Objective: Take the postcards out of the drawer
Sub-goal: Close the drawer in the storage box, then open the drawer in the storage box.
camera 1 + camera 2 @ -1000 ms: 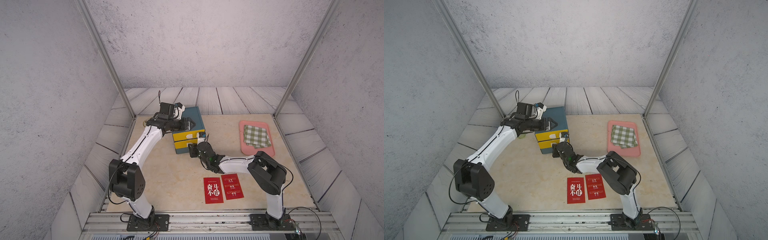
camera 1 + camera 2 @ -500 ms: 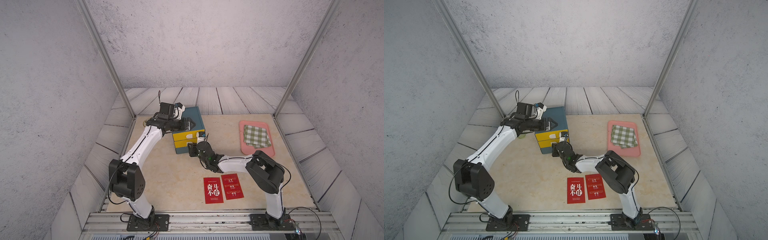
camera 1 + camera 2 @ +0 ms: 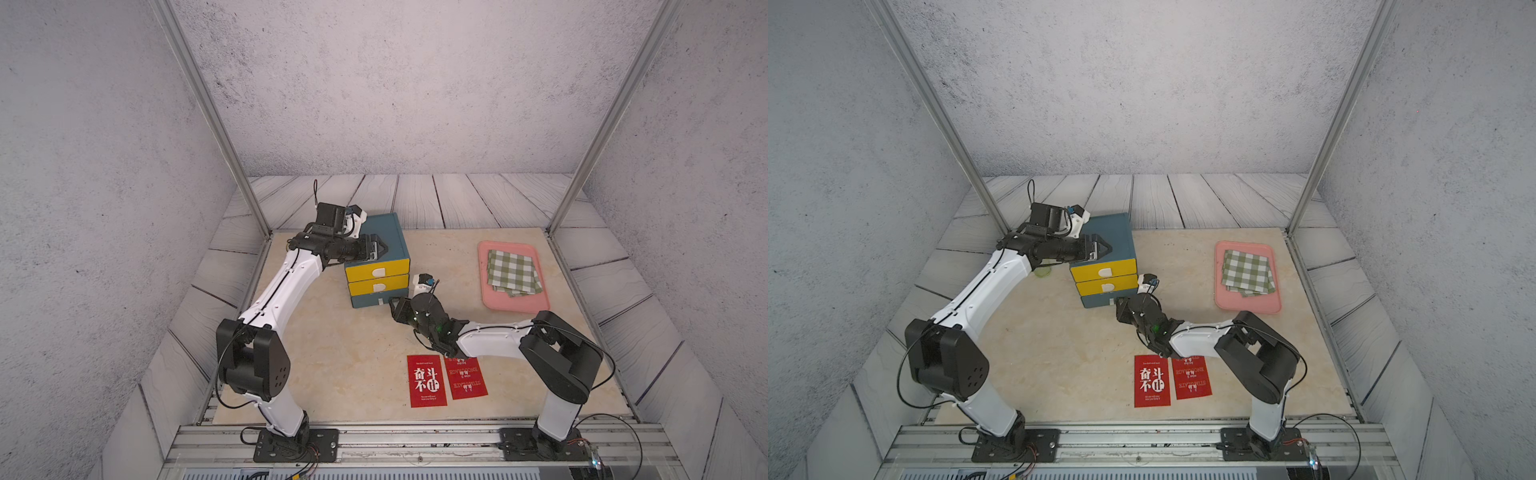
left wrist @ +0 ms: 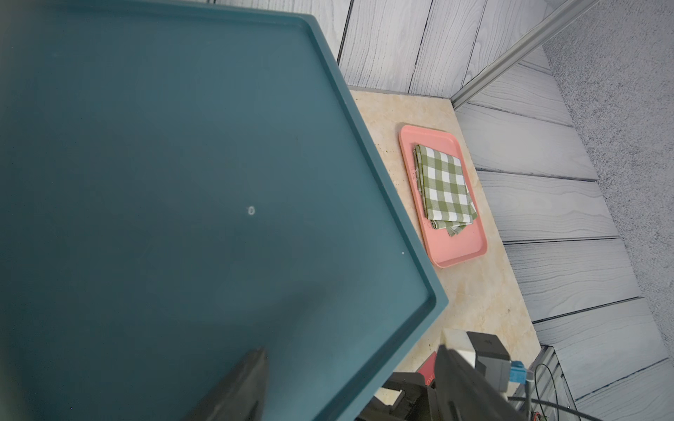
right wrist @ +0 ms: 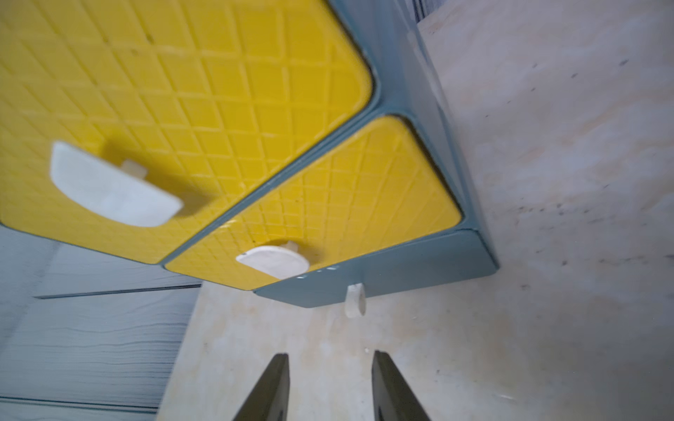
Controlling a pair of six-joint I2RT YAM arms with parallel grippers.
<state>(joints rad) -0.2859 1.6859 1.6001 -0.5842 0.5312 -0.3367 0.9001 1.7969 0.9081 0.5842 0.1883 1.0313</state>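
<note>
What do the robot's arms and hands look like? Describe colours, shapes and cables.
The left arm and right arm have white curved shells, black blocky joints and thin black cables. The left hand and right hand are black with two tapering fingers.

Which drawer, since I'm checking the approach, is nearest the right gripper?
The bottom teal drawer, just ahead of the right gripper; both yellow drawers sit higher.

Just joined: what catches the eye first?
A cabinet with two yellow drawers stands on the table, left gripper open above it, right gripper open just short of the bottom drawer handle. Two red postcards lie side by side nearer the front; a checked cloth sits on a pink tray at right.
</note>
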